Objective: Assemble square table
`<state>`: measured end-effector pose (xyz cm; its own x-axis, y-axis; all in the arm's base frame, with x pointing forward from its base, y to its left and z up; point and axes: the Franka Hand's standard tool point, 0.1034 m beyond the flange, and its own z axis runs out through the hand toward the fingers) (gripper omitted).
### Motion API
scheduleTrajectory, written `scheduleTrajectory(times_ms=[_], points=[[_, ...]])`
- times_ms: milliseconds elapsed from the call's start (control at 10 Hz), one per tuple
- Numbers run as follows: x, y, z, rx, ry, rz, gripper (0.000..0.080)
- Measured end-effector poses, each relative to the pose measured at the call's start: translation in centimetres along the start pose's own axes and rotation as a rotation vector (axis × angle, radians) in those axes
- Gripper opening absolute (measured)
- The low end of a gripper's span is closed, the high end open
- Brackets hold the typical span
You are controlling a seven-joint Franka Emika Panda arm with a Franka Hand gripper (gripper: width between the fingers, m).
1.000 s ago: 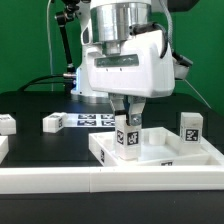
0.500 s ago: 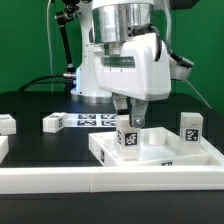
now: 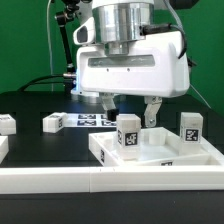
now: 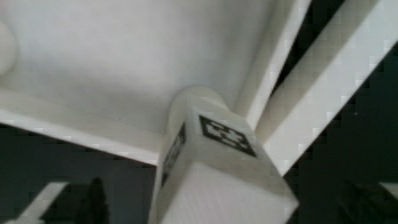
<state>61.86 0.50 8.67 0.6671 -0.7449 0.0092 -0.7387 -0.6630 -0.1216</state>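
The white square tabletop (image 3: 165, 152) lies tray-like on the black table, right of centre in the exterior view. A white tagged leg (image 3: 127, 134) stands upright in its near left corner. My gripper (image 3: 132, 113) hangs just above that leg, open, with one finger (image 3: 111, 104) on each side and not touching it. A second leg (image 3: 191, 127) stands at the tabletop's right side. Two loose legs (image 3: 7, 123) (image 3: 52, 122) lie on the exterior view's left. In the wrist view the leg (image 4: 214, 150) rises between my open fingers from the tabletop's (image 4: 107, 90) corner.
The marker board (image 3: 92, 120) lies flat behind the tabletop. A long white rail (image 3: 90, 182) runs along the table's front edge. The arm's base and cables stand at the back.
The jaws have opened wide and let go of the upright leg, which stays standing in the tabletop's corner. The hand now faces the camera broadside.
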Motion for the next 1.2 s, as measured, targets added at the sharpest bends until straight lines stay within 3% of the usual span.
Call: scheduleTrajectory(times_ms=[1200], points=[[0.0, 0.05, 0.11, -0.013, 0.001, -0.883, 0.0649]])
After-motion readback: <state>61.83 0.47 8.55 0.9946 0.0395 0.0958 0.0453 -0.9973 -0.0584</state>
